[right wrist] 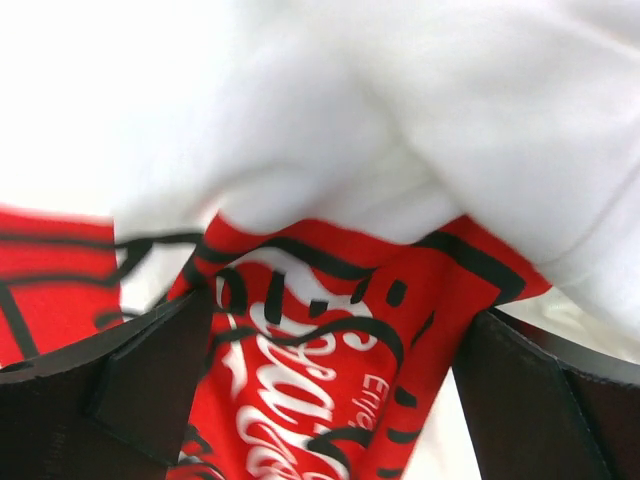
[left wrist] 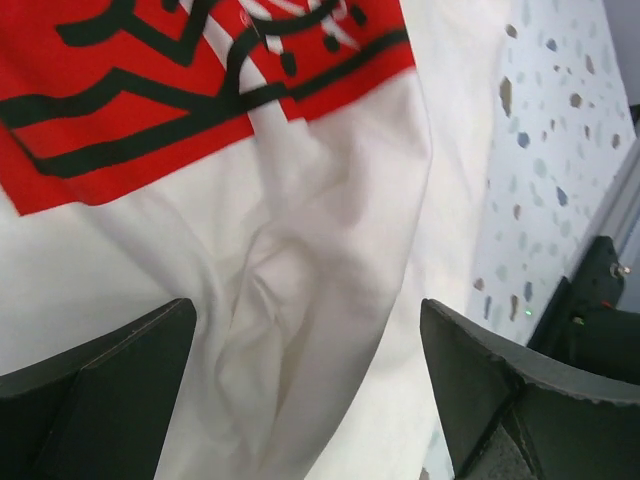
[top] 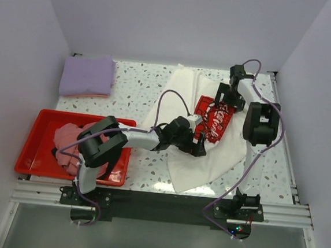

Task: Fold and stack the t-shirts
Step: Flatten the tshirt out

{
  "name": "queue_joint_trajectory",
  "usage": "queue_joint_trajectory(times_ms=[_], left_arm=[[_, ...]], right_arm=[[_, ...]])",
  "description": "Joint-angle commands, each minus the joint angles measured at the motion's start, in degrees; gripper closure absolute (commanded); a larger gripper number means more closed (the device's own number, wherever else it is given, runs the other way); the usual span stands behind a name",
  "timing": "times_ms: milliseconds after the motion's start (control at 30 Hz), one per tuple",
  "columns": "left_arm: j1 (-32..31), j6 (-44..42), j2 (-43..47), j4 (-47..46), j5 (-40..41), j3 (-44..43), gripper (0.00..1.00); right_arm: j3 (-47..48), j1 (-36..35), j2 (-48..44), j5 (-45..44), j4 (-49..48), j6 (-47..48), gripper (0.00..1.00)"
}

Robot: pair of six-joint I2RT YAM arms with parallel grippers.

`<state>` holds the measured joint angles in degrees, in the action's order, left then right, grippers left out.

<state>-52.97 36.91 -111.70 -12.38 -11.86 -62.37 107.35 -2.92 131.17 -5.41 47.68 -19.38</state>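
Cream-white t-shirt [top: 204, 162] lies rumpled, its red print [top: 215, 119] creased — left pincer [left wrist: 308, 335] and right pincer [right wrist: 335, 335] both spread wide over it.

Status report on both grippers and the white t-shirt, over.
Left gripper and right gripper open, both over the white t-shirt. Shirt rumpled, not yet folded. Nothing blocking it.

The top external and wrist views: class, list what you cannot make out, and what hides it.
White t-shirt: its outline, top external view, both arms cross it.
Red print: full lettering, right wrist view, blurred and tucked under a white fold.
Pink cloth in the red tray: its shape, top external view, the left arm covers part.
Lavender stack: number of shirts, top external view, too small.
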Motion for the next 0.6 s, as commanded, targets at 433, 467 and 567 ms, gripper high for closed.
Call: queue_joint_trajectory(times_ms=[433, 467, 567], left_arm=[[-4.9, 0.2, 7.4, 12.2, 4.1, -1.3, 0.00], [-4.8, -0.4, 8.3, 12.9, 5.6, -1.8, 0.00], [-4.6, -2.1, 12.2, 17.9, 11.8, -2.5, 0.00]], right_arm=[[15.0, -2.4, 3.2, 3.2, 5.4, 9.4, 0.01], [13.2, -2.5, 0.1, 2.9, 5.2, 9.3, 0.01], [6.0, -2.4, -7.8, 1.0, 4.4, 6.6, 0.01]])
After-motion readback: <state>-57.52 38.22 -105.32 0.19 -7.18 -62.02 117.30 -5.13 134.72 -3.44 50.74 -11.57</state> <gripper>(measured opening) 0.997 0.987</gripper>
